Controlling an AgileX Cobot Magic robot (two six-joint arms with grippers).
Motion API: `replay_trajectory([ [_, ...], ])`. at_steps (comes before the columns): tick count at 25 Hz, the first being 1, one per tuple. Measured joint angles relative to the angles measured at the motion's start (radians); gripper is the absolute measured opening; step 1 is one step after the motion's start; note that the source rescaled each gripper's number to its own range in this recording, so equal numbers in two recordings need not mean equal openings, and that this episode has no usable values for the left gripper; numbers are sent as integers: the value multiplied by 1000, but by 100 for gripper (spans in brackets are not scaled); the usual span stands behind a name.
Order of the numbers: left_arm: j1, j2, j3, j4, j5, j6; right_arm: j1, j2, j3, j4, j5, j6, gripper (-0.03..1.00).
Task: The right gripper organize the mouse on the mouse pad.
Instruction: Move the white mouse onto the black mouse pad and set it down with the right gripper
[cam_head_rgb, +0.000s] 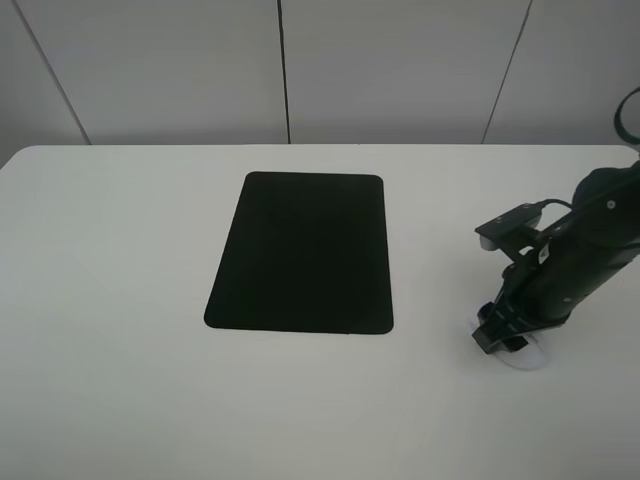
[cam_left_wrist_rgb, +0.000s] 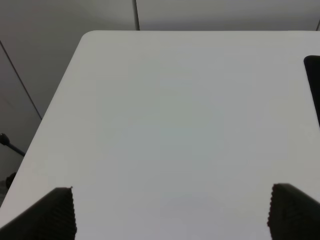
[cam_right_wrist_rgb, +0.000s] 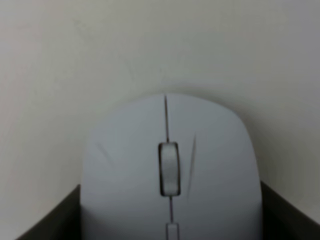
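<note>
Your right end effector (cam_head_rgb: 508, 340) had its fingers (cam_right_wrist_rgb: 45, 222) clamped on both sides of the mouse (cam_right_wrist_rgb: 170, 170), which sat on the table (cam_head_rgb: 120, 300) well right of the pad (cam_head_rgb: 300, 250). The carry and placing were left.

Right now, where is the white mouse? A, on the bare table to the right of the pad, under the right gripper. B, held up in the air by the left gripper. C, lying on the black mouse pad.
A: the mouse sits on the white table beneath the right gripper, well apart from the mouse pad.
</note>
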Motion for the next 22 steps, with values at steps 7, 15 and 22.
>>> replay_trajectory([
  [7,0,0,0,0,0,0,0,-84,-112,9,157,73,0],
  [15,0,0,0,0,0,0,74,-91,-256,-21,291,339,0],
  [22,0,0,0,0,0,0,162,-69,-394,-80,318,553,0],
])
